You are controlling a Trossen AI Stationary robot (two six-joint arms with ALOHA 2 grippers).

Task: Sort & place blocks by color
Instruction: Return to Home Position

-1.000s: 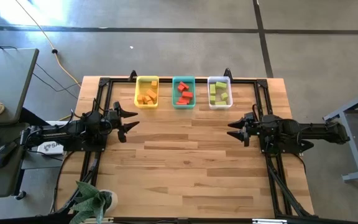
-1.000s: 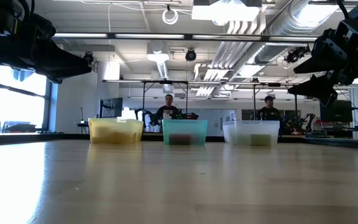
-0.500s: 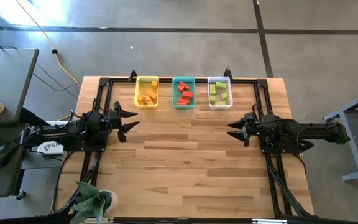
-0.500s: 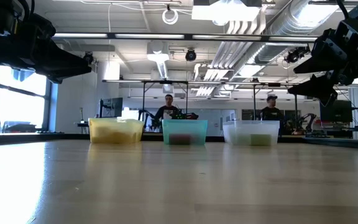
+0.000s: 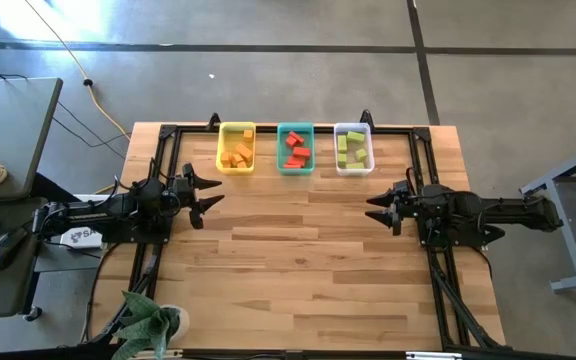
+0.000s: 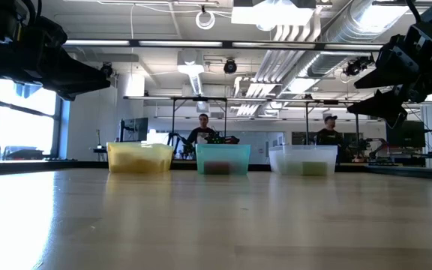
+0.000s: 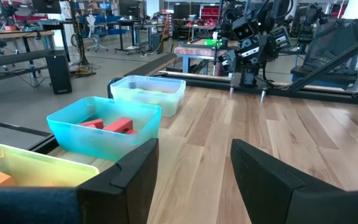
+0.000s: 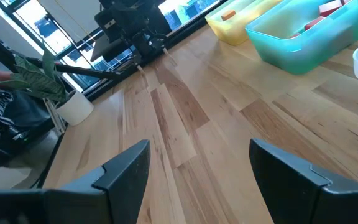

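Observation:
The blocks lie sorted in three bins at the table's far edge: orange blocks [image 5: 236, 153] in the yellow bin [image 5: 219, 160], red blocks [image 5: 296, 148] in the teal bin [image 5: 280, 160], light green blocks [image 5: 353, 148] in the clear bin [image 5: 336, 160]. My left gripper [image 5: 211, 192] hovers open over the table's left side, empty, with its fingers [image 7: 129, 180] spread in the left wrist view. My right gripper [image 5: 376, 209] hovers open over the right side, also empty, fingers [image 8: 123, 168] apart in the right wrist view.
Bare wooden table top [image 5: 298, 260] lies between and in front of both arms. A black frame [image 5: 168, 135] runs along the table's far and side edges. A potted plant [image 5: 148, 325] stands at the near left corner. People [image 6: 204, 129] stand in the room beyond.

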